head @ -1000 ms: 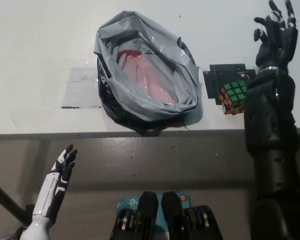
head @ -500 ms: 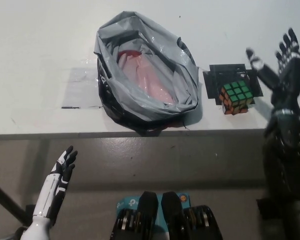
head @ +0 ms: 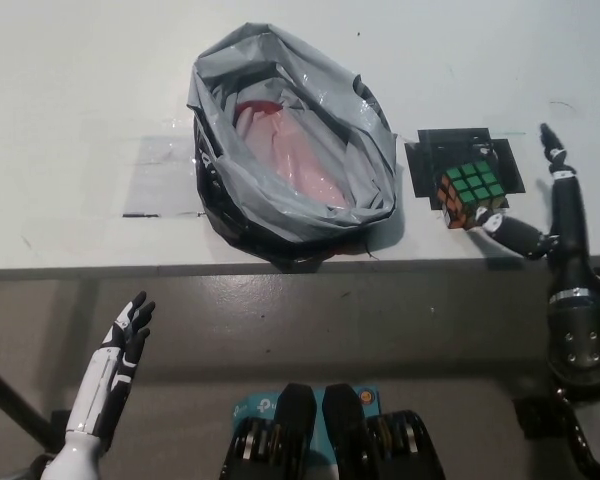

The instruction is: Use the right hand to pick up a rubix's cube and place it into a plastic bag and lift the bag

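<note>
Grey plastic forms the bag, which sits slumped on the white table with its mouth wide open toward the camera; inside, a pinkish-red lining or contents shows, too crumpled to identify, and no cube is in it. Just to the bag's right, the rubix's cube rests on a dark square patch near the table's front edge, green face up, orange and red sides showing. The black right hand reaches in from the lower right with its fingers spread apart and holding nothing: one finger points toward the cube's lower right corner, close to it or just touching, while another stands up well clear on the far right. So the cube lies to the hand's left, and the bag beyond that. The white left hand rests below the table edge at lower left, fingers open, far from both. The grasp looks not yet made.
</note>
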